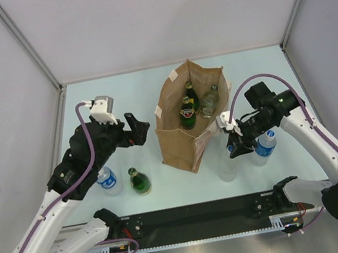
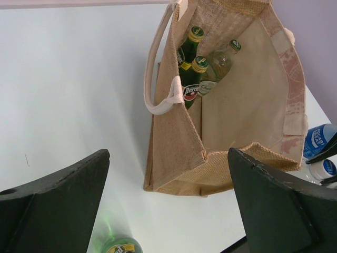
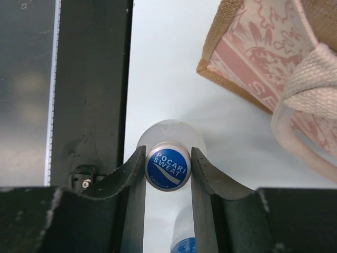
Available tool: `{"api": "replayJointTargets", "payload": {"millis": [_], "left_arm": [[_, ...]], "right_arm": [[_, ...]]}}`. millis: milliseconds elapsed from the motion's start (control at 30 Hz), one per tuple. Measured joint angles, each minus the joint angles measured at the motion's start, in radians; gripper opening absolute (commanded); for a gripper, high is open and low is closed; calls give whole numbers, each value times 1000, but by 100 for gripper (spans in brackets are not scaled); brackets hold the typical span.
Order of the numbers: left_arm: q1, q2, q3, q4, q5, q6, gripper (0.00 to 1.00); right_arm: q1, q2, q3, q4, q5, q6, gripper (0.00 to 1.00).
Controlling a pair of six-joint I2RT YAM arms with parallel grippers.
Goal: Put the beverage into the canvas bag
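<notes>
Right gripper (image 1: 233, 148) clamped on the Pocari Sweat bottle (image 1: 227, 170), bag right next to it

On my right wrist feed, the two fingers press against either side of the blue cap (image 3: 167, 167), and the bottle stands upright on the table (image 1: 117, 90). The canvas bag (image 1: 179, 144) stands open just beside it, toward the table's middle. Two green Perrier bottles (image 2: 190, 87) and a clear bottle (image 2: 221, 59) are inside it. My left gripper (image 1: 137, 129) hangs on the bag's far side, spread wide and holding nothing.
</notes>
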Motion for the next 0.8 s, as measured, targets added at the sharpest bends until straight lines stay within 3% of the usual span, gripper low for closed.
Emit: {"api": "replayJointTargets", "payload": {"millis": [133,267,533,667,800], "left_arm": [[0,0,0,0,-2,1,100],[0,1,0,0,-3,4,100],[0,27,28,-2,-13,39,100],[0,36,40,-2,-21,51,100],[0,37,41,-1,-22,54,100]], "right_arm": [[2,1,80,-64,-1,12,0],[2,11,282,-100,-30,66,0],[3,86,679,-47,-153,349,0],[4,144,828,93,-219,597,0],[-18,177,867,318,-243,829,0]]}}
